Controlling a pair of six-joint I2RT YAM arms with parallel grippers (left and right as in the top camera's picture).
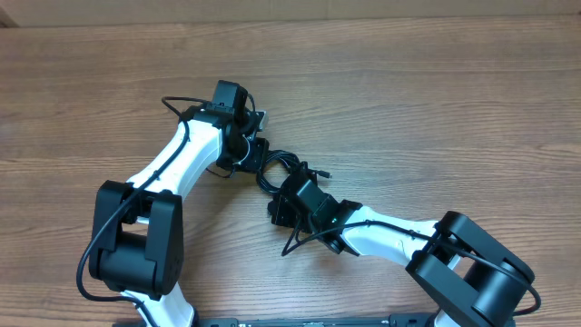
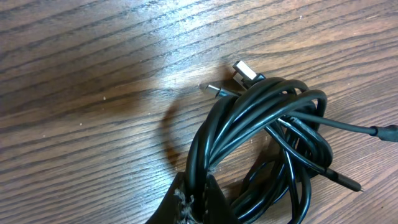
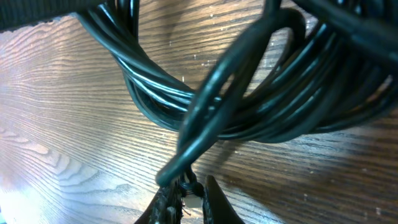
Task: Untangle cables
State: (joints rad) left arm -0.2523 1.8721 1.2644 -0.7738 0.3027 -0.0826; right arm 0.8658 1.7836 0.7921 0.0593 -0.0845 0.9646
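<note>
Cables lie coiled on the wooden table, between the left gripper, which we see pinched on several strands, and the right gripper, which we see pinching one loop at the bundle's edge

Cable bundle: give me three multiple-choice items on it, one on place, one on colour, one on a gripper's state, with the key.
1. Where on the table is the cable bundle? A. at its far edge B. between the left gripper and right gripper C. beside an arm base
2. What colour are its cords? A. white B. red C. black
3. How is the right gripper set? A. wide open B. shut on a strand C. shut on nothing
Key: 1 B, the overhead view shows it between both wrists; 2 C, both wrist views show black cords; 3 B, a strand runs into its closed fingertips.
</note>
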